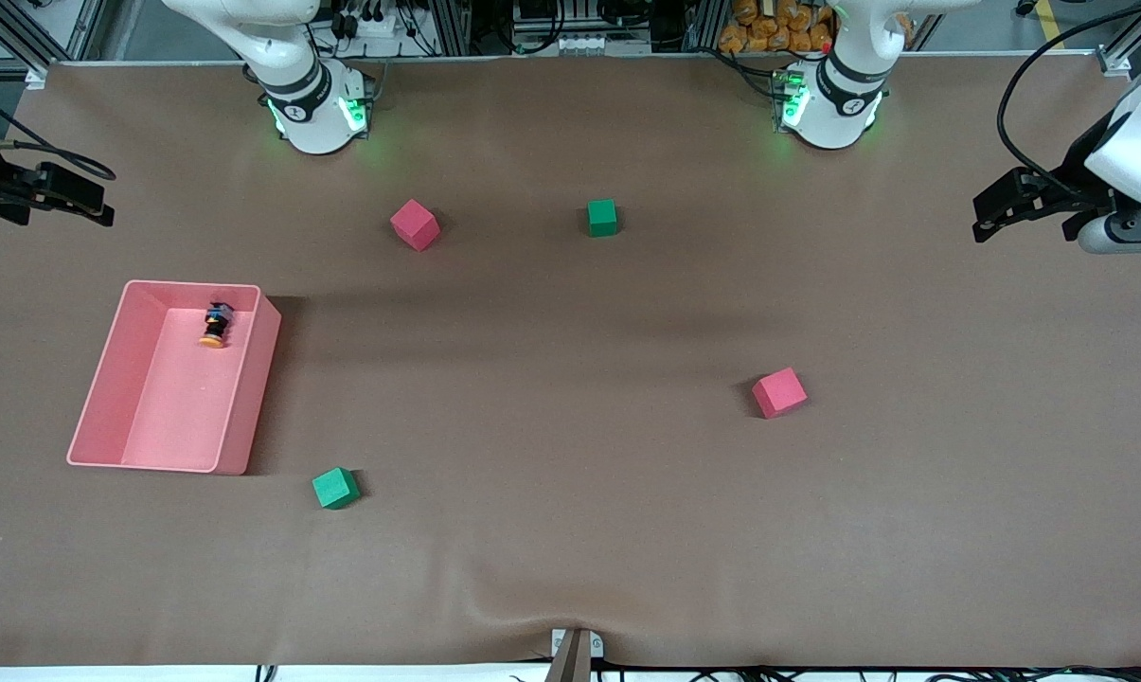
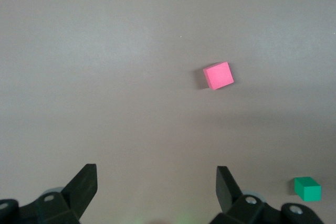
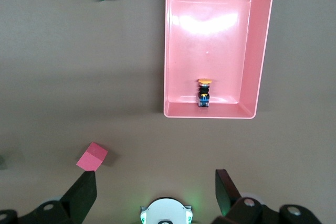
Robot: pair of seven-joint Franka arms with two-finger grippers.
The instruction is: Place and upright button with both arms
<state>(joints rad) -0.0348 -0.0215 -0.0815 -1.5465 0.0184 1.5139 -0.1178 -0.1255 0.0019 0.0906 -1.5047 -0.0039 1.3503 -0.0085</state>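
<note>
— Nearest the camera sits a green cube (image 1: 334, 488), just off the corner of the pink bin (image 1: 248, 398).

— And the button (image 1: 216, 324)?

— Inside that bin, toward the right arm's end of the table, lying on its side on the bin floor near the wall closest to the robot bases. Its orange cap points toward the camera, black body with blue bits toward the bases.

— Where is the right gripper (image 1: 44, 194)?

— Up high at the table's edge on its own arm's end, waiting. Its wrist camera looks down on the bin, and its jaws stand wide apart with nothing between them.

— What else is on the table?

— A pink cube (image 1: 414, 224) and a second green cube (image 1: 602, 217) up near the bases, well apart. Another pink cube (image 1: 779, 392) sits toward the left arm's end.

— And the left gripper (image 1: 1025, 204)?

— Raised over the table's edge at its end, also idle, jaws spread wide and holding nothing.
</note>
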